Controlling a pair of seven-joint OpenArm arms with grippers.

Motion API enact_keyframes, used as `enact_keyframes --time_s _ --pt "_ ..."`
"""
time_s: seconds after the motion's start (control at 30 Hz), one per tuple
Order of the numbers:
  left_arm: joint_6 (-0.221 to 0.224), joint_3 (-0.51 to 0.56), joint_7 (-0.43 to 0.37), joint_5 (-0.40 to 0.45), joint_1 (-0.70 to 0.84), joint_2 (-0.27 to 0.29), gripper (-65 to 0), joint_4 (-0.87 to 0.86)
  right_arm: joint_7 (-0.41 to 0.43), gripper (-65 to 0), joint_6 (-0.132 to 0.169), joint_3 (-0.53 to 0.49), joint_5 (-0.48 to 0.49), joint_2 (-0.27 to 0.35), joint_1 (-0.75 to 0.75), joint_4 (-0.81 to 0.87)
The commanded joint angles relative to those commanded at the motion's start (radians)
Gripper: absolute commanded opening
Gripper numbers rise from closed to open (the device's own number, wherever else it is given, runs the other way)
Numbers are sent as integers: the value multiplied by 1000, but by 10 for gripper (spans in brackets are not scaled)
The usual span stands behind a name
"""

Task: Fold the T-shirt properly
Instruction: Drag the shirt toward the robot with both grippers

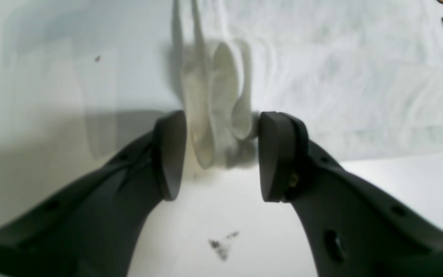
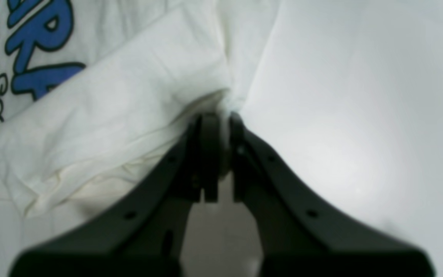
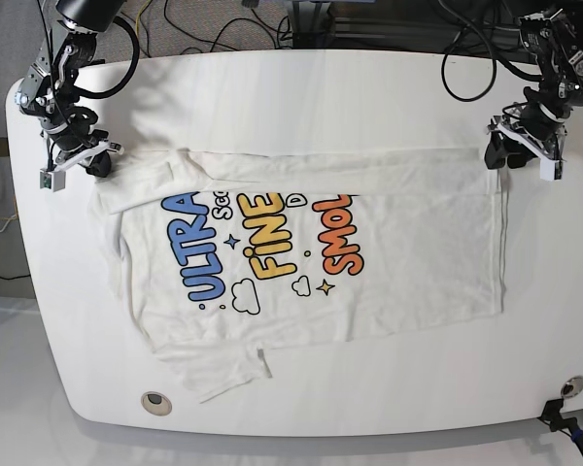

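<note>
The T-shirt (image 3: 301, 262), print upward, lies on the counter (image 3: 301, 97), one edge folded over in a band. My right fingers (image 2: 223, 154) are clamped on the band's corner; my left fingers (image 1: 219, 154) stand apart, astride the opposite corner, one tip touching cloth.

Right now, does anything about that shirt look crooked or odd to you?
Yes. Near the front edge of the table, the shirt is lopsided: a crumpled flap juts out on the base view's left, while the right side looks fairly straight.
</note>
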Motion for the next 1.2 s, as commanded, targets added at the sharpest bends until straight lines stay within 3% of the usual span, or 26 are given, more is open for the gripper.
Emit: enact_keyframes --time_s 0.33,0.4,0.5,0.53,0.9,1.03,1.2 --pt "0 28 0 0 3 0 -381 0 0 -649 0 -2 0 0 0 0" --pt "0 28 0 0 3 2 -449 0 0 -649 0 -2 2 0 0 0" --pt "3 28 0 0 3 2 -621 0 0 -650 0 -2 0 0 0 0" --pt "3 28 0 0 3 2 -650 0 0 -650 0 -2 0 0 0 0" --pt "0 29 -2 0 3 -3 -650 3 -9 -650 0 -2 5 -2 -37 9" --pt "0 31 28 -2 15 -64 -650 3 -34 -650 0 0 6 -6 -98 41" --pt "0 28 95 -2 18 -114 -650 5 -34 -650 -2 2 6 -74 -207 123"
